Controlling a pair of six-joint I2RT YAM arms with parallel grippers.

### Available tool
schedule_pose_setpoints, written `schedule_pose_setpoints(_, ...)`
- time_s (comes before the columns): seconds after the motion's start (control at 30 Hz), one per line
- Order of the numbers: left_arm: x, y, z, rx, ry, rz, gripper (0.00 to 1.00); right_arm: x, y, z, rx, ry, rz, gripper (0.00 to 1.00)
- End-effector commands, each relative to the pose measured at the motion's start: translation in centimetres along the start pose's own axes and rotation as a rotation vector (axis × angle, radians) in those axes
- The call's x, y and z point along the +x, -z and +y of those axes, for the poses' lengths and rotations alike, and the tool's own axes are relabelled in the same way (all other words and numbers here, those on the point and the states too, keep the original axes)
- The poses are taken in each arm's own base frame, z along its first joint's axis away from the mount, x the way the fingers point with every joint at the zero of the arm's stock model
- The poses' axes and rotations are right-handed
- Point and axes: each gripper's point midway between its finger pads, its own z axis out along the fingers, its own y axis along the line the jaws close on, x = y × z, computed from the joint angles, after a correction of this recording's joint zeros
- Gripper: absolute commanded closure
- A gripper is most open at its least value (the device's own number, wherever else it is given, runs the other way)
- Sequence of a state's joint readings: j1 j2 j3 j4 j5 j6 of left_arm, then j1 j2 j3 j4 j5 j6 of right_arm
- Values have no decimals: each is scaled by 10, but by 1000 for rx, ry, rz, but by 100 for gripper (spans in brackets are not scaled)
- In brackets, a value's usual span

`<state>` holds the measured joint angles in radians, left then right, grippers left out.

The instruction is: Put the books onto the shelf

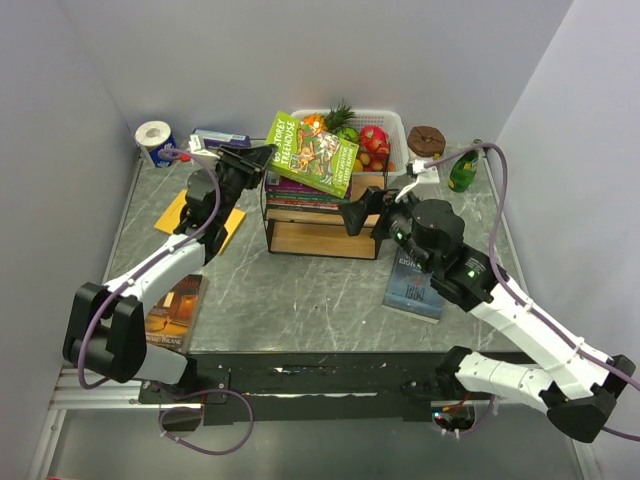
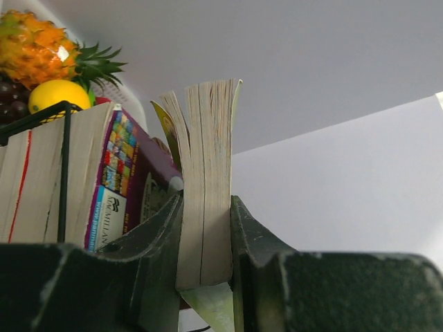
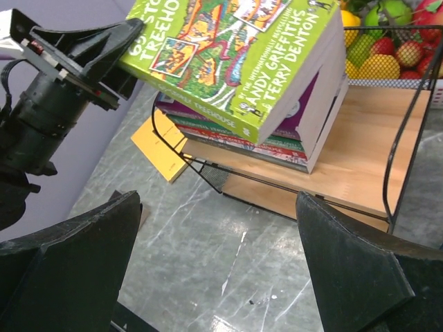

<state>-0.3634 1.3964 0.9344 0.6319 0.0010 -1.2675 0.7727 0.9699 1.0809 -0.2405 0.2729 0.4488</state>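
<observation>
Item: green Treehouse book (image 1: 315, 155), tilted above the stack (image 1: 298, 195) on the top board of the shelf (image 1: 320, 238).
Held by: left gripper (image 1: 262, 157), clamped on the book's left edge.
Right gripper (image 1: 365, 214): spread wide, empty, just right of the shelf.
Handling: level the book, square it over the stack, lower it, then release.

1. The left arm (image 1: 150, 275) has white link shells between chunky black joint housings.
2. The right arm (image 1: 520, 330) has the same white-and-black build, with a small green light (image 1: 467, 268) on a black housing.
3. A purple cable (image 1: 508, 210) runs along each arm.
4. The left pincer (image 2: 205, 207) has dark fingers, scuffed pale at the edges.
5. The right pincer (image 3: 218, 200) has broad, matte-black, wedge-shaped fingers.
</observation>
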Motion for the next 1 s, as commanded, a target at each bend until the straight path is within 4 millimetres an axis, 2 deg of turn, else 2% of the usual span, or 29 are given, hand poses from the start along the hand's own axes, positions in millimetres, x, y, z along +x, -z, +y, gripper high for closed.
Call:
schedule_pose_setpoints(0.0, -20, -8, -38, 78, -13, -72, 99, -29, -8, 16, -53, -23, -47, 2)
schedule_pose_setpoints(0.07, -22, -9, -37, 67, -18, -78, 99, -36, -14, 17, -56, -22, -52, 7)
schedule_pose_setpoints(0.1, -22, -10, -32, 46, -23, -79, 99, -31, -22, 18, -61, -14, -26, 10)
schedule_pose_setpoints(0.13, -23, -11, -34, 45, -24, -82, 99, -39, -25, 17, -58, -12, -33, 12)
schedule_pose_setpoints(0.17, -23, -11, -32, 38, -29, -81, 99, -40, -29, 16, -53, -6, -24, 19)
schedule_pose_setpoints(0.2, -22, -11, -30, 30, -32, -80, 99, -35, -39, 15, -46, 5, 1, 22)
schedule_pose_setpoints(0.23, -24, -11, -30, 28, -32, -82, 99, -37, -40, 15, -40, 21, 15, 24)
schedule_pose_setpoints(0.3, -23, -12, -29, 20, -37, -81, 99, -30, -52, 9, -16, 36, 48, 40)
schedule_pose_setpoints(0.4, -23, -12, -28, 6, -53, -77, 97, -20, -64, 1, 6, 52, 90, 55)
schedule_pose_setpoints(0.43, -23, -12, -25, -8, -55, -75, 92, -20, -67, 0, 7, 55, 95, 59)
schedule_pose_setpoints(0.5, -23, -12, -23, -26, -62, -71, 81, -13, -72, -1, 8, 54, 117, 61)
schedule_pose_setpoints(0.53, -25, -12, -27, -23, -68, -71, 71, -12, -72, -2, 10, 49, 118, 61)
schedule_pose_setpoints(0.6, -23, -12, -25, -47, -95, -57, 64, -11, -74, -2, 8, 44, 116, 61)
schedule_pose_setpoints(0.63, -25, -13, -29, -46, -102, -55, 57, -11, -74, -2, 6, 42, 115, 61)
schedule_pose_setpoints(0.83, -28, -14, -29, -85, -138, -50, 53, -9, -73, 11, -54, 30, 138, 63)
schedule_pose_setpoints(0.9, -29, -14, -26, -100, -142, -52, 52, -6, -74, 12, -62, 27, 152, 66)
schedule_pose_setpoints(0.97, -30, -14, -26, -114, -146, -51, 45, -3, -75, 12, -67, 27, 160, 73)
